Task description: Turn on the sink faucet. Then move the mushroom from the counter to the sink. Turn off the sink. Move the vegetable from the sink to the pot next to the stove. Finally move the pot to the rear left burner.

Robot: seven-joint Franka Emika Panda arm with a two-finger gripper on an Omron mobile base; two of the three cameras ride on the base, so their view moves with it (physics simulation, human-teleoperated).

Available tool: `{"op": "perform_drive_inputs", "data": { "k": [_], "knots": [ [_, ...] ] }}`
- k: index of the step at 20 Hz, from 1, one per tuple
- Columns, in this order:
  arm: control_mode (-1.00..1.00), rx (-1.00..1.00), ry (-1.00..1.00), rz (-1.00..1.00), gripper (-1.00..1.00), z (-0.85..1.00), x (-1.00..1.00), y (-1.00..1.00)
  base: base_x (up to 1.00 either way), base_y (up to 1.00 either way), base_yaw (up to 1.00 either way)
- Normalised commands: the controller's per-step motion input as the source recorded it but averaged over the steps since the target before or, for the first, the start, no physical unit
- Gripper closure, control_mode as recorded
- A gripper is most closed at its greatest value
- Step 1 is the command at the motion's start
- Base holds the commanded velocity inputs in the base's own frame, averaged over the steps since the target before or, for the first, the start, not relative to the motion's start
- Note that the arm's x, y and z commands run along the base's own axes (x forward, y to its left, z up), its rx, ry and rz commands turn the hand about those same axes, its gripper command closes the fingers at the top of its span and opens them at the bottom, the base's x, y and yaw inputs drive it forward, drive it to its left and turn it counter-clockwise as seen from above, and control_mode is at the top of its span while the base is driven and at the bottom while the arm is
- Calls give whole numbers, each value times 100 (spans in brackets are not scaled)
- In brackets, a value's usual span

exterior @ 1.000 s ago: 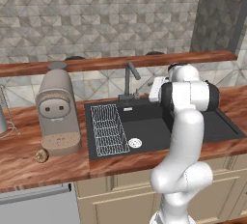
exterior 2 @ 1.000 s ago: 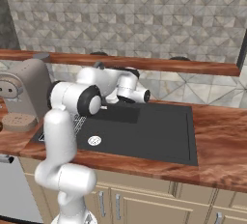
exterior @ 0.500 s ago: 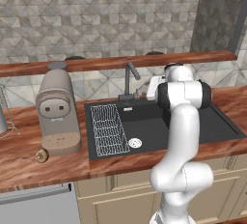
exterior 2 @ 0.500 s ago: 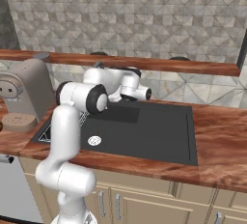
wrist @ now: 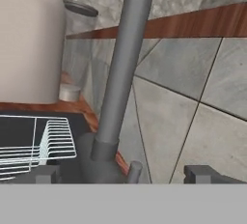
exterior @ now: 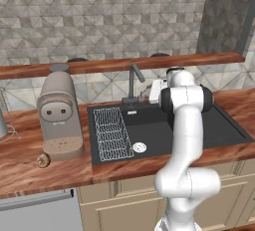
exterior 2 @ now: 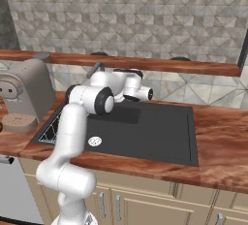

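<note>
Grey metal faucet looks rigid and slick. Its small lever at the base seems the best contact point. Gripper stands wide, empty, just before it.

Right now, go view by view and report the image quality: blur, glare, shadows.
Left base view: even light, no glare, the faucet sharp. Right base view: flat light, soft shadow inside the sink. Hand view: the faucet close and slightly soft, wall tiles coarse, no glare.
</note>
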Motion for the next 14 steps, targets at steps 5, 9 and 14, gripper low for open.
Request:
{"op": "perform_drive_inputs", "data": {
  "k": [5,9,14],
  "knots": [
    [-100,0,0,3,-100,-13,19,9,0,0,0],
    [-100,0,0,3,-100,-16,14,12,0,0,0],
    [-100,0,1,3,-100,-20,21,11,0,0,0]
  ]
}}
